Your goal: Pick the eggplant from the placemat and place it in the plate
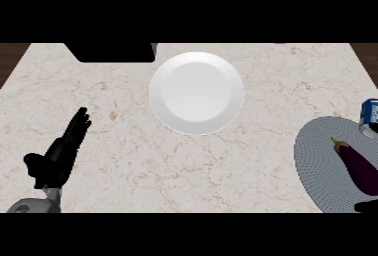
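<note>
While the eggplant (356, 166) lies on the placemat (319, 161) at the right edge of the head view, only two small dark bits of the right hand (367, 206) show, one by the blue and white container and one at the lower right corner, just below the eggplant's lower end. Whether that hand touches the eggplant cannot be told, and the state of its fingers cannot be told either, since almost all of it is cut off by the edge of the view.

The eggplant is dark purple and long, with its stem end pointing up and to the left and its body running down toward the right edge. It rests on the right part of the grey round placemat, which is itself partly out of view. A blue and white container (370, 116) stands at the upper right rim of the placemat, apart from the eggplant.

The white plate (196, 93) sits on the marble desk (125, 155) near the upper middle, well apart from the placemat and to its upper left.

The left hand (59, 155) shows at the lower left, released, fingers straight and pointing up, resting over the desk and holding nothing. It is well apart from the plate and far from the eggplant.

A black block (114, 52) sits at the far edge of the desk, upper left of the plate.
</note>
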Available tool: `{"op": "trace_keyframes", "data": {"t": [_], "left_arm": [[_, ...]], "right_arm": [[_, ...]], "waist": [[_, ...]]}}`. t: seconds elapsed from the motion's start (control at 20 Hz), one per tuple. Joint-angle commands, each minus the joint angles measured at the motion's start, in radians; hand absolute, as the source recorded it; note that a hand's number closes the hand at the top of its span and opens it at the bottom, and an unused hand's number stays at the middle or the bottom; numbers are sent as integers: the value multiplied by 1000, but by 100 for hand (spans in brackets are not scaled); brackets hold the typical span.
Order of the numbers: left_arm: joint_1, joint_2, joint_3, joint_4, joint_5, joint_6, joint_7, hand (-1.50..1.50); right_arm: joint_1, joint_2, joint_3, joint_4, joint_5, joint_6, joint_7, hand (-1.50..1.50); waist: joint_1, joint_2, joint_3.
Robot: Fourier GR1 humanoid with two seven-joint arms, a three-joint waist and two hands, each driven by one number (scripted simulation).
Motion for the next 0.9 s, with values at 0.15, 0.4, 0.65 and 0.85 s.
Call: {"op": "trace_keyframes", "data": {"t": [0.15, 0.4, 0.65, 0.85], "left_arm": [[-25, -11, 18, 2, -18, -15, 19, 0], [-13, -47, 36, 41, -38, -29, -22, 0], [-9, -82, 19, -3, -81, 5, 20, 0], [61, -70, 39, -99, -75, -26, 51, 0]], "right_arm": [[-77, 11, 37, -40, 50, 152, 260, -150], [-103, 84, 57, 5, 135, 210, 277, -150], [-110, 53, -52, 196, 128, 293, 108, -150], [-109, 159, 1, 132, 229, 304, 200, -150]], "waist": [[4, 1, 1], [2, 1, 1], [3, 1, 2], [3, -1, 2]]}}
